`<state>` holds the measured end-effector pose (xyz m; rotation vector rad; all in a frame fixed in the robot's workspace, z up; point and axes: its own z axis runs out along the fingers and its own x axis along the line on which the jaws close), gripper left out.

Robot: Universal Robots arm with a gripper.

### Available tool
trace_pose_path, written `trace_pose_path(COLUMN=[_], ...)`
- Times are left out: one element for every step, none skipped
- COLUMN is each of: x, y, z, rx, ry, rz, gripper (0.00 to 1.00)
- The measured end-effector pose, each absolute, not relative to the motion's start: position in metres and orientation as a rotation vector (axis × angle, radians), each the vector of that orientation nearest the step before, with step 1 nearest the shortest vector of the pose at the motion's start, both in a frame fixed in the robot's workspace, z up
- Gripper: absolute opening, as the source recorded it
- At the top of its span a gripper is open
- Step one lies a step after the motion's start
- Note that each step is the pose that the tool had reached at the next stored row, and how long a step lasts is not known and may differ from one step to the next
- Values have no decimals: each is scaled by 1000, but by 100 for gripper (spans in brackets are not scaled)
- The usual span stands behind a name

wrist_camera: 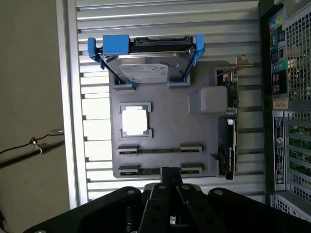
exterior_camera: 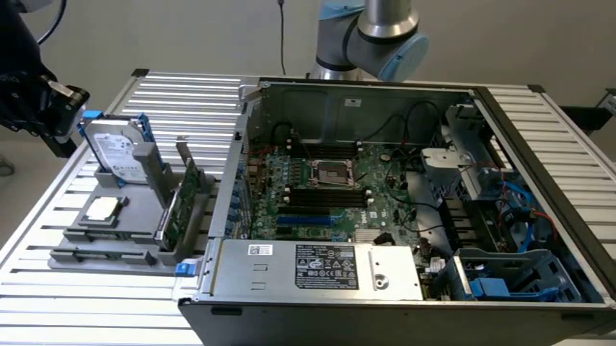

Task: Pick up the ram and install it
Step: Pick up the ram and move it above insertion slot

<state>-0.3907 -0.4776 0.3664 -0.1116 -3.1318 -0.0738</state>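
Biggest first: the slatted aluminium worktop (exterior_camera: pixel 58 303) carries everything. The open black-and-grey computer case (exterior_camera: pixel 337 108) sits well off to one side of the fingers. Its green motherboard (exterior_camera: pixel 385 205) faces up, and the long black memory slots (exterior_camera: pixel 327 196) look empty to me.

Right under the fingers is the flat grey plastic parts holder (wrist_camera: pixel 165 126). At the end of it farthest from the fingers stands the silver hard drive with blue rails (wrist_camera: pixel 146 73). The wide green expansion card with a metal bracket (wrist_camera: pixel 228 145) stands on edge along one side. The small square silver processor (wrist_camera: pixel 135 121) lies between the drive and the fingers.

The ram (wrist_camera: pixel 160 151), a long thin green stick, seems to be standing on edge in the holder's clips near the fingers, so it shows as little more than a thin line. There may be a second one in the row right at the fingertips, but I can't say for sure.

The black fingers (wrist_camera: pixel 166 177) are pressed together with nothing between them, hanging above that end of the holder.

Handling-wise, my guess is it's light and stiff but fragile, and thin enough to tip or slip. I'd pinch it across the flat faces near the middle of the upper edge and stay off the contacts.
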Motion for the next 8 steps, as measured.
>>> trace_pose_path(x=[-391,-391,-391,-391,-391,-391,-391,-391], y=[-478,-478,-478,-478,-478,-478,-478,-478], z=[366,366,366,366,366,366,366,366], rx=[-112,-112,-112,-112,-112,-112,-112,-112], ry=[-3132,-3132,-3132,-3132,-3132,-3132,-3132,-3132], rz=[-74,-74,-74,-74,-74,-74,-74,-74], gripper=[11,11,11,11,11,11,11,11])
